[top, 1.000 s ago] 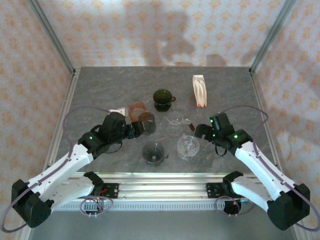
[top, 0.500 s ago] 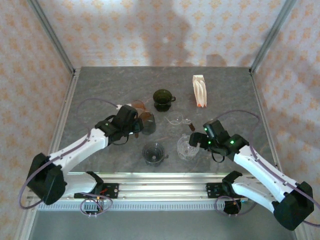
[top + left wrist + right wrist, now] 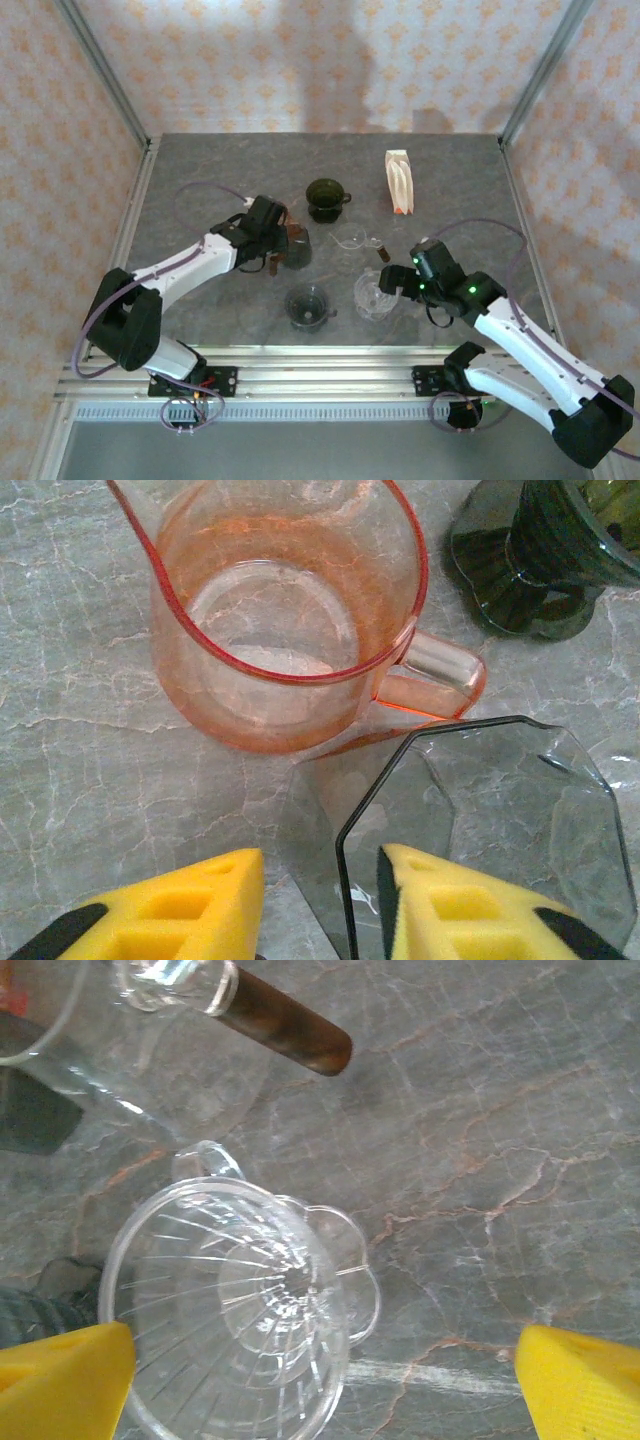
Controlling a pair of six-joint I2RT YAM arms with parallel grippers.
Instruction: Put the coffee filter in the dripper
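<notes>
Dripper [image 3: 235,1300], clear, upright, between wide-spread fingers of right claw [image 3: 320,1380], released. Left claw [image 3: 320,900] part-open astride rim of smoky glass [image 3: 500,810], not clamped. Coffee filter [image 3: 399,182] well apart.

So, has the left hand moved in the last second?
Yes. In the top view the left hand has swung away from the arm bases, farther back, ending closer to the green dripper, which stayed put.

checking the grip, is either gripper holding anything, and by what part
Nothing is clamped yet. The left gripper straddles the smoky glass cup at its rim, gap showing; the right gripper stands open over the clear dripper.
</notes>
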